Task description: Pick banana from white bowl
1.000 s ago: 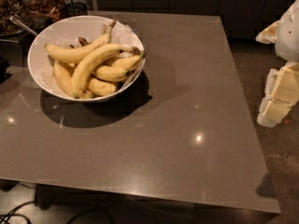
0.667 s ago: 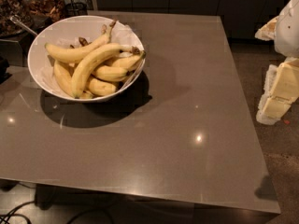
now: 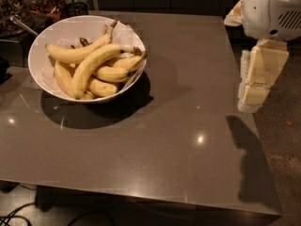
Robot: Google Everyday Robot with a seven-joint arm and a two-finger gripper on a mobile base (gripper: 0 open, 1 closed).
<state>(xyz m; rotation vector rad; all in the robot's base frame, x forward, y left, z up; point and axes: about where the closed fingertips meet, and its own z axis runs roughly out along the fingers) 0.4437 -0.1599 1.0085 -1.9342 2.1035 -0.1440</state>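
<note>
The white bowl (image 3: 70, 27) stands on the back left of the grey table (image 3: 188, 79). The banana (image 3: 92, 64) is the long, strongly arched one lying on top of the pile, with its dark stem end at the bowl's right rim and its tip at the front. My gripper (image 3: 249, 102), with cream-coloured pads under a white arm, hangs at the table's right edge, far to the right of the bowl and holding nothing.
A flatter long banana (image 3: 70, 53) with an upright stem and shorter bananas (image 3: 110, 73) share the bowl. Dark clutter (image 3: 28, 4) stands behind the table's back left corner. Cables (image 3: 14, 215) lie on the floor at the front left.
My arm and gripper have moved left and further into view over the table's right edge. The bowl and bananas have not moved.
</note>
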